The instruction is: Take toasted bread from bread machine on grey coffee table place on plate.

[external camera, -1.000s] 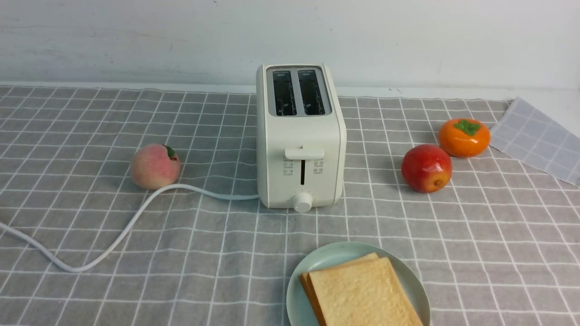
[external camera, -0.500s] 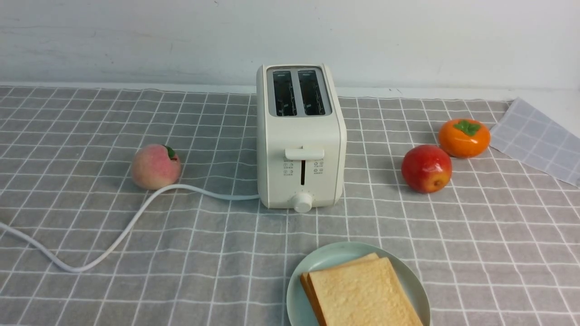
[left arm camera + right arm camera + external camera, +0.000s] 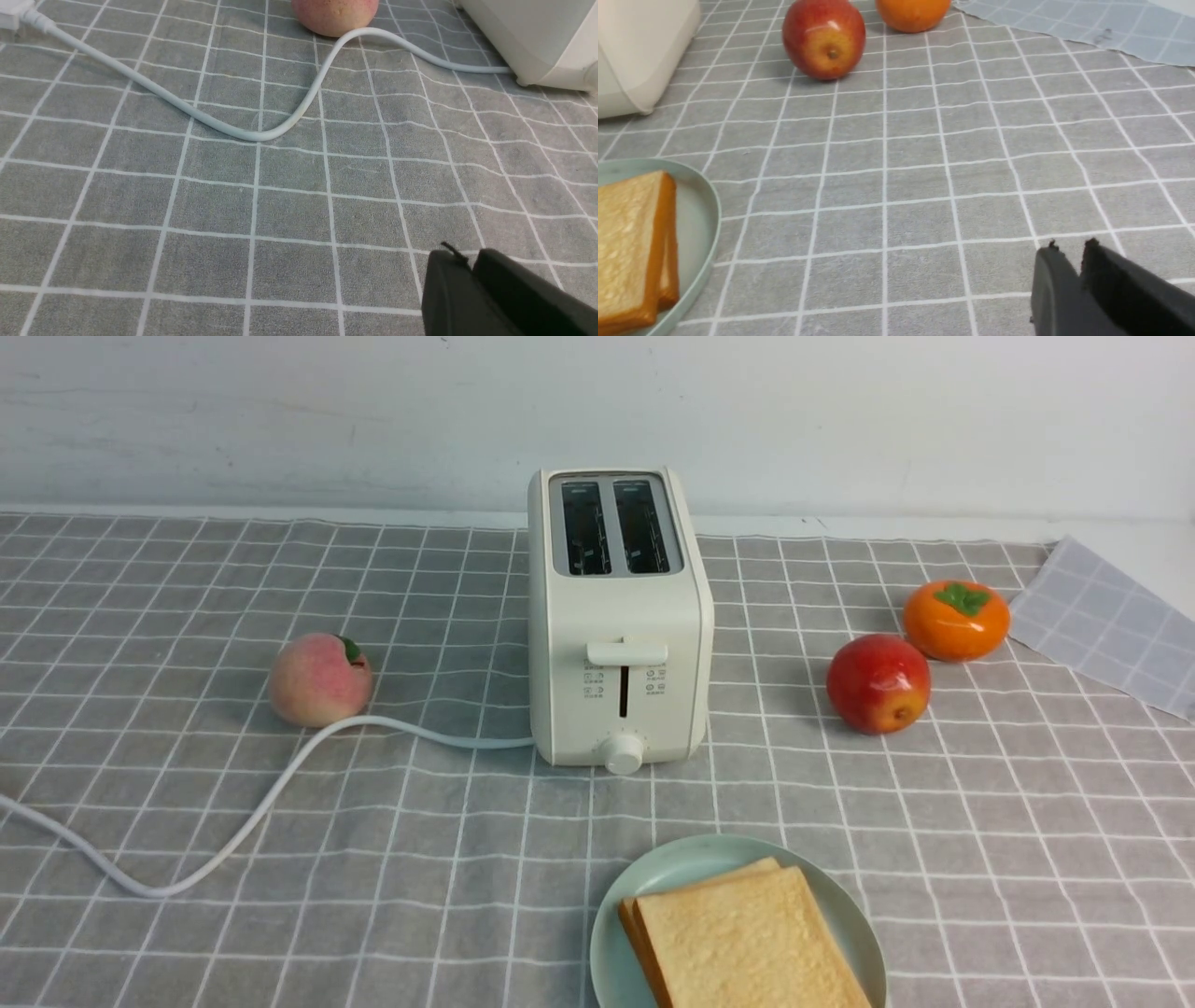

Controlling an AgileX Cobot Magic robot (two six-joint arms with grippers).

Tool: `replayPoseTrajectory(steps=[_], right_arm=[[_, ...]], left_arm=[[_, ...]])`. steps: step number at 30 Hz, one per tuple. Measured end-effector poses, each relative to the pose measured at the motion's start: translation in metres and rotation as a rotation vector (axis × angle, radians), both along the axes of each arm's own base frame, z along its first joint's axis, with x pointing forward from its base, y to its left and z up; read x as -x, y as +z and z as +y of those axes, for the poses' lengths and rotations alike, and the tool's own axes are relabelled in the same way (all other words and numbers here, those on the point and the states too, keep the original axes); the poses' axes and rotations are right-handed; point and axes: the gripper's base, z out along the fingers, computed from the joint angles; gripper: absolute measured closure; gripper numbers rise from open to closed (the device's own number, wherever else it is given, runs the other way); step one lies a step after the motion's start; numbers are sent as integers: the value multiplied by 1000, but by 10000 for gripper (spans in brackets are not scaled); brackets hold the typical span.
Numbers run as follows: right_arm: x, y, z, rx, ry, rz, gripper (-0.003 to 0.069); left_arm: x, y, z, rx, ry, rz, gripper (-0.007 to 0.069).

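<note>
The white bread machine stands mid-table on the grey coffee table, both slots dark and empty. Two slices of toasted bread lie stacked on the mint-green plate at the front edge. Neither arm shows in the front view. In the left wrist view my left gripper hovers low over bare cloth, shut with nothing in it, with the bread machine at the top right. My right gripper is slightly open and empty, its tips a sliver apart, over cloth well to the side of the plate and toasted bread.
A white cord snakes from the toaster toward the front left. A peach sits left of the toaster. A red apple and an orange persimmon sit to its right. A paler checked cloth lies at the far right.
</note>
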Motion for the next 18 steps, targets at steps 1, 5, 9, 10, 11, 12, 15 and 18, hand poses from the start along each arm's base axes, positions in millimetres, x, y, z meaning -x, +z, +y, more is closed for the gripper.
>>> replayPoseTrajectory(steps=[1, 5, 9, 10, 11, 12, 15, 18], right_arm=[[0, 0, 0, 1, -3, 0, 562], [0, 0, -1, 1, -8, -1, 558], [0, 0, -1, 5, -9, 0, 552], [0, 0, -1, 5, -9, 0, 552], [0, 0, -1, 5, -9, 0, 550], [0, 0, -1, 5, -9, 0, 550], [0, 0, -1, 5, -9, 0, 547], [0, 0, -1, 5, -9, 0, 541]], left_arm=[[0, 0, 0, 0, 0, 0, 560], [0, 0, 0, -1, 0, 0, 557], [0, 0, 0, -1, 0, 0, 554], [0, 0, 0, -1, 0, 0, 554], [0, 0, 0, -1, 0, 0, 553], [0, 0, 0, -1, 0, 0, 552], [0, 0, 0, -1, 0, 0, 551], [0, 0, 0, -1, 0, 0, 551]])
